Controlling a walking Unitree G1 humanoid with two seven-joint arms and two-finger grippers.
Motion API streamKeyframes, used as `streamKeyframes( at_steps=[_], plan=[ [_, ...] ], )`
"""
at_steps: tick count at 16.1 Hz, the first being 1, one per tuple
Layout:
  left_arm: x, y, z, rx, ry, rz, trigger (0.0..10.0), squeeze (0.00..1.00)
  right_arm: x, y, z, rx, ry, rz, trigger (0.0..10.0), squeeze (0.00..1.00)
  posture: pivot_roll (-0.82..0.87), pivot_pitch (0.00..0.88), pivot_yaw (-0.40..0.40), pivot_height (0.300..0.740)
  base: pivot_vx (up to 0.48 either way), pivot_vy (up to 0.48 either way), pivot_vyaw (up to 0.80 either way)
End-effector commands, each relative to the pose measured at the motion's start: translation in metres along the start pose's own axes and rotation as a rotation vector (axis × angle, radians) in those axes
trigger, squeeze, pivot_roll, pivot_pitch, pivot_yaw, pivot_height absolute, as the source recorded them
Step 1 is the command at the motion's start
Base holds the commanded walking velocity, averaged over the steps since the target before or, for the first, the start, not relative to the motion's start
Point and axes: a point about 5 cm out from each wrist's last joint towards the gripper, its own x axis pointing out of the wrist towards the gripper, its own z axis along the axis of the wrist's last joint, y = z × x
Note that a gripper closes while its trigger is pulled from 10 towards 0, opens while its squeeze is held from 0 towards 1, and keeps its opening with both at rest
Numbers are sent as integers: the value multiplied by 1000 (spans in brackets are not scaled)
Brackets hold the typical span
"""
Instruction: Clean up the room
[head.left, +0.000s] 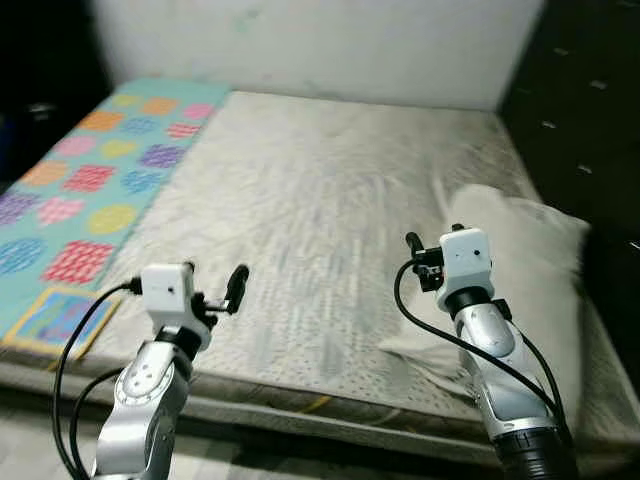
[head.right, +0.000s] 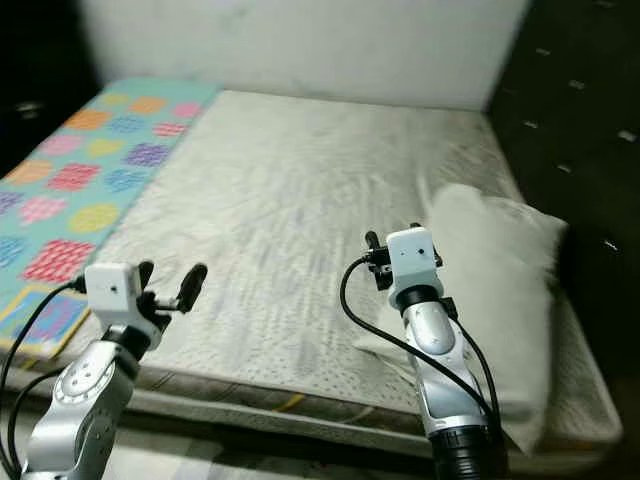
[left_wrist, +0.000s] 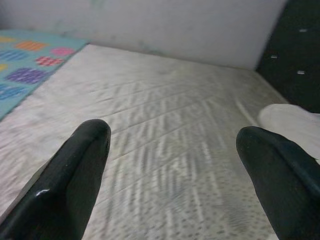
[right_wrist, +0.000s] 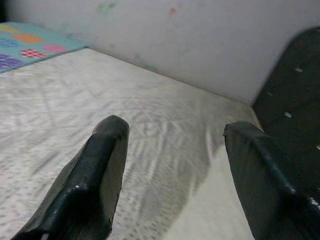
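Pillow (head.left: 520, 270) lies askew at mattress (head.left: 300, 200) right edge, just beside right gripper (right_wrist: 172, 165), jaws apart, empty. Left gripper (left_wrist: 175, 165) spread too, over near edge. Likely best: reach right, pinch pillow corner firmly.

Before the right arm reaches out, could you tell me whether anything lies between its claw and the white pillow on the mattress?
Nothing visible does. The right claw hangs open above the mattress, with the white pillow right beside and just ahead of it. Only bare mattress and part of the pillow show between the fingers. The left claw is open, far over on the other side.
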Motion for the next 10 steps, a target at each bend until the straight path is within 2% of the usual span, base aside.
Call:
streamKeyframes(
  at_steps=[1,3,5,8,10],
  plan=[
    [0,0,0,-1,11,-18,10000,0,-2,-8,2,12,-4,-38,10000,0,-168,0,-15,740,0,0,-800],
    [-2,-1,2,7,11,-38,10000,0,-6,-10,2,12,-10,-44,10000,0,-160,0,-10,740,0,0,-800],
    [-2,-2,3,9,5,-50,10000,0,-7,-7,-2,0,0,-34,10000,0,-151,0,-22,740,0,0,0],
    [-1,2,4,-17,-3,-6,10000,0,-4,1,6,-29,-29,22,10000,0,-150,0,-44,740,0,0,0],
    [-1,0,3,-19,-3,-14,10000,0,-2,-3,6,-34,-27,18,10000,0,-149,0,-53,740,0,0,0]
  ],
)
